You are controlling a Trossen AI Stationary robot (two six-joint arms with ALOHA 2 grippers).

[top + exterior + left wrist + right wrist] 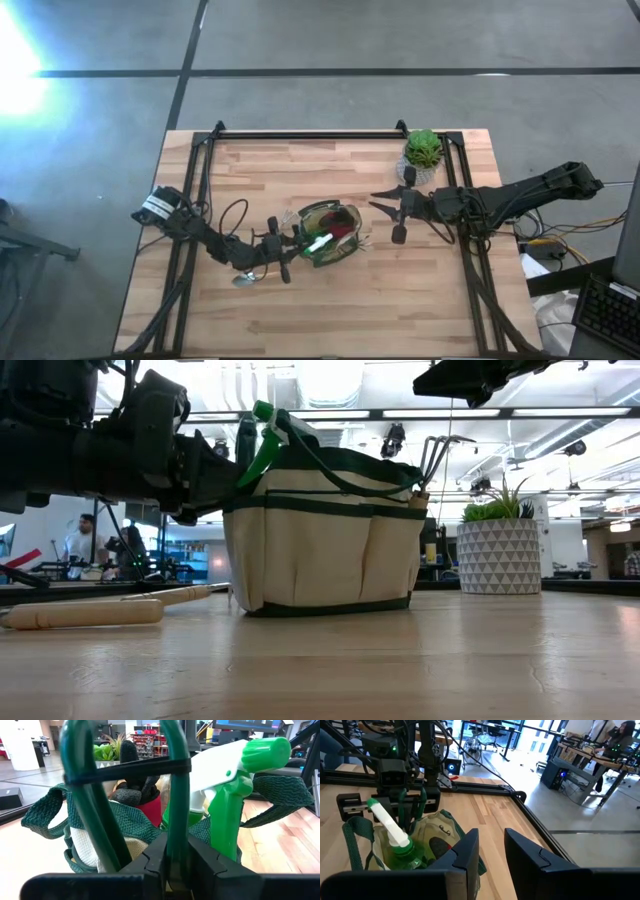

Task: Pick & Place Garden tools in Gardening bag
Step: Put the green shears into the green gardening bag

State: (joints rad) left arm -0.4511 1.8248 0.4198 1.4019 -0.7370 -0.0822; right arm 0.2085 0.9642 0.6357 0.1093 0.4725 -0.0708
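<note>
Left fingers (172, 865) pinched on the green carry handle at the gardening bag (330, 235) mouth. Right fingers (490, 855) slightly parted, empty, just beyond the bag's far side. Bag upright mid-bench (420, 300), spray bottle (235, 780) inside.

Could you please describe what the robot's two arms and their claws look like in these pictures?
Both arms are dark, near-black jointed links with loose black cables looping alongside. The left arm carries a white label near its base. The right arm is bulkier toward its shoulder. The right claw has two flat, dark blue-black blade-like fingers; the left claw has chunky, angular black fingers.
</note>
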